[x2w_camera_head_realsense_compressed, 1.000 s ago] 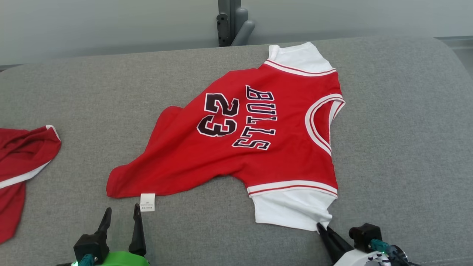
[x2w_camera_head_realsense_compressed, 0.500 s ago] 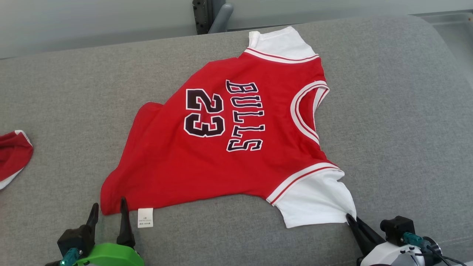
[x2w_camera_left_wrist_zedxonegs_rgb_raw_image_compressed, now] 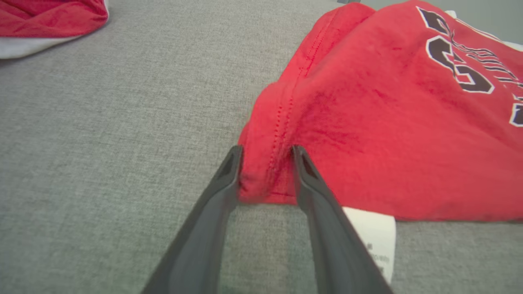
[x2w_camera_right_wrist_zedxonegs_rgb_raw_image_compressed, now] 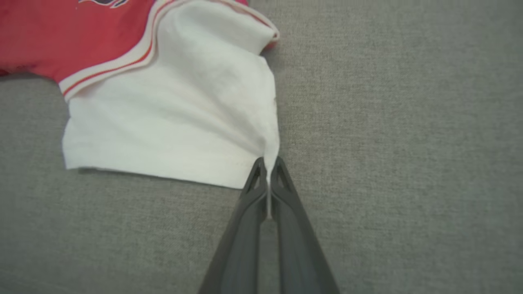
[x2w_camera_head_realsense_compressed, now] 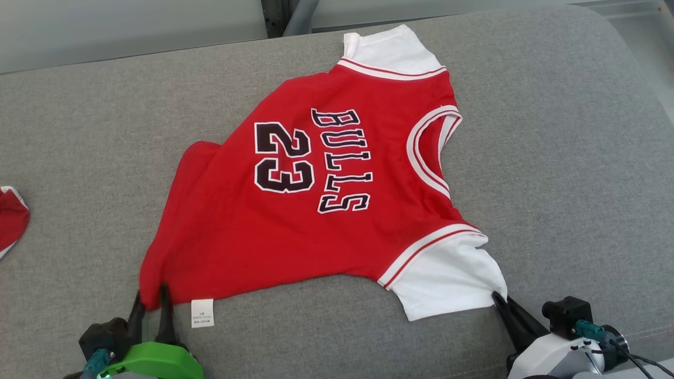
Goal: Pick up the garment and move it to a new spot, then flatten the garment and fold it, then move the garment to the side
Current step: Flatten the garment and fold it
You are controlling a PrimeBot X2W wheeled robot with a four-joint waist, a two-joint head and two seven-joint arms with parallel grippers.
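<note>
A gray fabric cushion (x2w_camera_head_realsense_compressed: 553, 158) spreads across the scene, with a pale wall (x2w_camera_head_realsense_compressed: 131, 26) and a dark post (x2w_camera_head_realsense_compressed: 274, 16) behind its far edge. A red jersey (x2w_camera_head_realsense_compressed: 316, 226) lies spread face up near the middle of the cushion. It is turned sideways, so the black "BULLS" and "23" read toward the robot with their tops to the right, and the neck opening faces that side too. One white sleeve lies at the far edge of the cushion. The other white sleeve (x2w_camera_head_realsense_compressed: 447, 279) lies at the near right. The right gripper (x2w_camera_head_realsense_compressed: 497, 300) sits at the near corner of that sleeve with its two dark fingers pressed together on the white hem, and the cloth draws into a small peak where they pinch it. The left gripper (x2w_camera_head_realsense_compressed: 151, 295) is at the jersey's near left corner. Its fingers stand apart, one on each side of the bunched red hem, and the cloth fills the gap between the tips. In the left wrist view, I cannot tell whether the fingers squeeze the hem. A small white label (x2w_camera_head_realsense_compressed: 202, 313) hangs from the hem just to the right of that gripper and lies flat on the cushion. Well apart from the jersey, a second red garment (x2w_camera_head_realsense_compressed: 10, 221) with white trim lies at the far left edge of the cushion.
</note>
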